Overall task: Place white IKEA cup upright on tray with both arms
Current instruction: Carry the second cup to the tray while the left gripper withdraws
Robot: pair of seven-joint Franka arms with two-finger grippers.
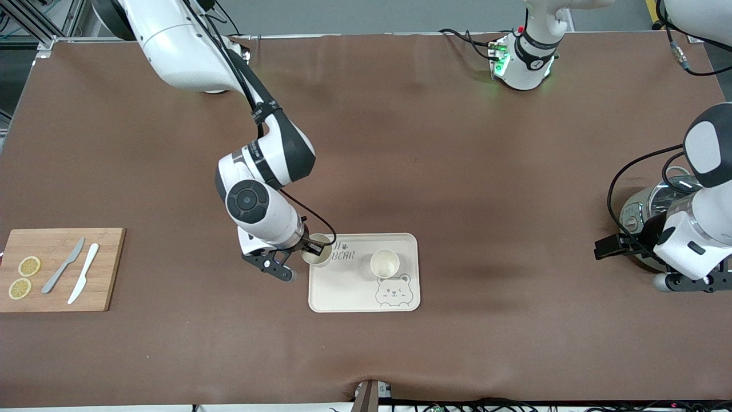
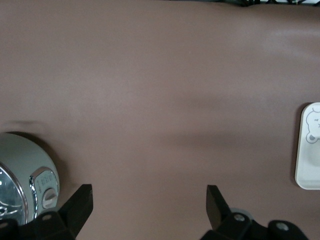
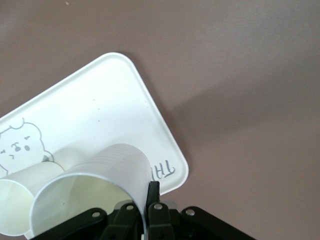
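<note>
Brown mat (image 1: 434,171) covers table; tray (image 1: 349,286) and cutting board (image 1: 57,269) on it.

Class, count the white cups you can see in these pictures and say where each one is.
2. One cup stands upright on the tray, above the bear drawing. The other cup is pinched at its rim by the right end effector over the tray's corner. None appear hidden.

Spread-fingered left gripper (image 2: 149,202) over brown table (image 2: 150,90) — cooker (image 2: 25,175), tray (image 2: 310,150) at edges
</note>
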